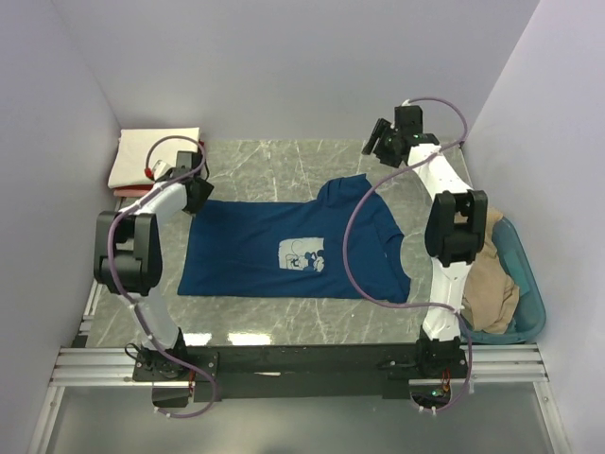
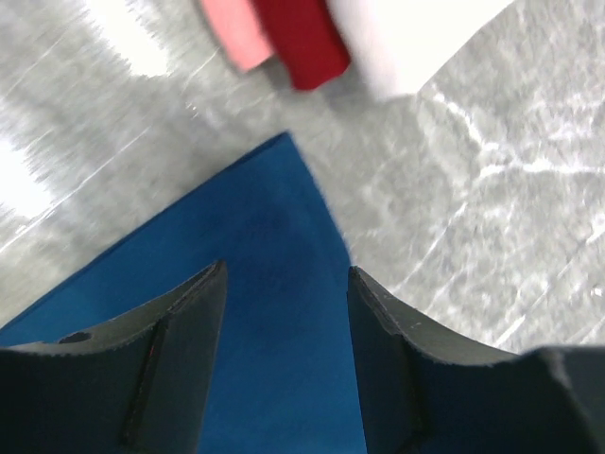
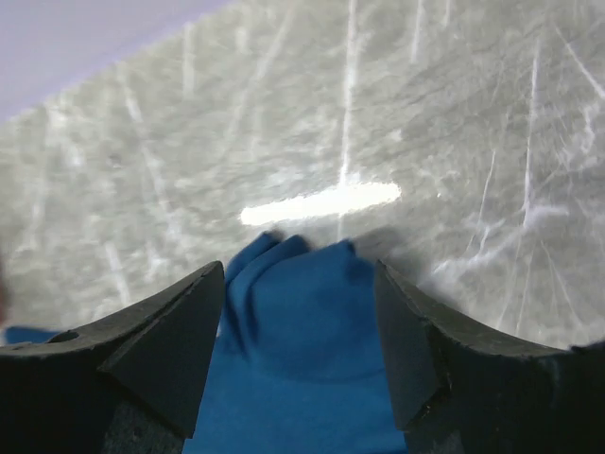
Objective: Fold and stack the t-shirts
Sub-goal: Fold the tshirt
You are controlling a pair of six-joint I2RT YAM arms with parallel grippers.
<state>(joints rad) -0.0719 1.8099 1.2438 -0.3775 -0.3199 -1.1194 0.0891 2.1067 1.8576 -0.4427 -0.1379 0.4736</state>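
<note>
Left end effector, jaws apart, seemingly hovers over the dark blue t-shirt.

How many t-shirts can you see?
4: a dark blue t-shirt spread flat mid-table; a cream t-shirt folded atop a red t-shirt in the far-left corner; a tan t-shirt in the tub, right. A pink layer by the red may be another.

Your right gripper has its two dark fingers spread wide, low in the view. Between them lies a bunched, rumpled end of the blue t-shirt, its folds rising to a rounded edge. You can't tell whether the fingers touch the cloth. Beyond it is the grey marbled table, with a bright streak of light just past the cloth. A pale lilac wall fills the upper left corner.
</note>
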